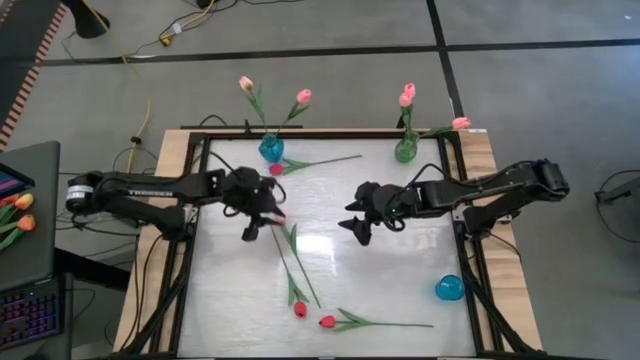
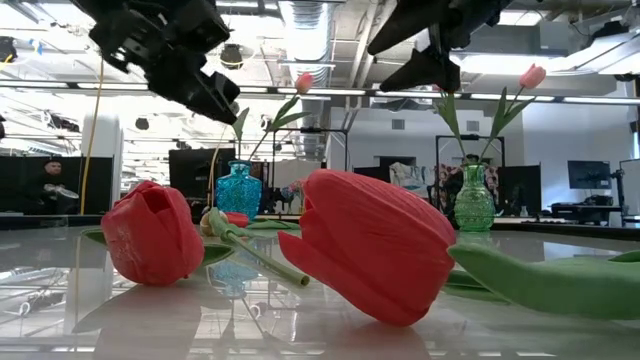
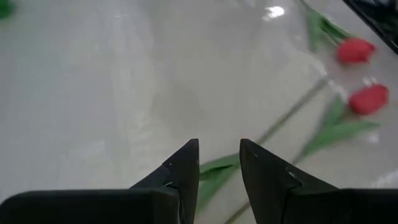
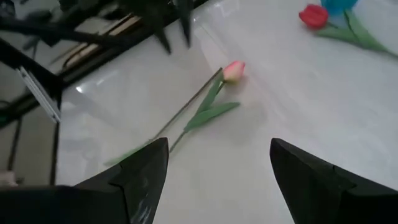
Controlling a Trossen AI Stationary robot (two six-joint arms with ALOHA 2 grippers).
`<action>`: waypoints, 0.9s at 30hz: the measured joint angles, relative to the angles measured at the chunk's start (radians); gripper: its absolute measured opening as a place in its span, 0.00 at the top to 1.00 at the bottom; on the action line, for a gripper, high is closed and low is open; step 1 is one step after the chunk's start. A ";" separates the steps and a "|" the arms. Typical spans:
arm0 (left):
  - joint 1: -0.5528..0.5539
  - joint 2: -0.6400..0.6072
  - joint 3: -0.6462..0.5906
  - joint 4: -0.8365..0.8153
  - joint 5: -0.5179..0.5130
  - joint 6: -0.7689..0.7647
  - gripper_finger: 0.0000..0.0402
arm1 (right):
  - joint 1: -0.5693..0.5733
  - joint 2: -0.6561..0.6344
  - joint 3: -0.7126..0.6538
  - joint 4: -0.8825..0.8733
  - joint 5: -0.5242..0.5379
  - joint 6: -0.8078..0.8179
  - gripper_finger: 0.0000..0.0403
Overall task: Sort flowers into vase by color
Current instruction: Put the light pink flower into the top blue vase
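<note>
Above the bench [image 1: 240, 300], the left claw [image 1: 258, 226] is being held partly parted, grasping nothing, over a pink flower [image 1: 279, 214] (presumably lined up for pickup); the right claw [image 1: 358, 226] is being kept released nearby.

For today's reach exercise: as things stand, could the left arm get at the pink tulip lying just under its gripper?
Probably yes. The left gripper hovers open above the pink tulip, nothing lies across it, and the right gripper waits well clear.

Left end effector [image 1: 262, 224] fingers narrowly parted; right end effector [image 1: 357, 224] spread wide.
</note>
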 joint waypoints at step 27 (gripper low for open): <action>-0.402 0.675 0.476 -0.291 -0.333 0.345 0.74 | 0.268 0.000 0.000 -0.083 0.020 0.172 0.23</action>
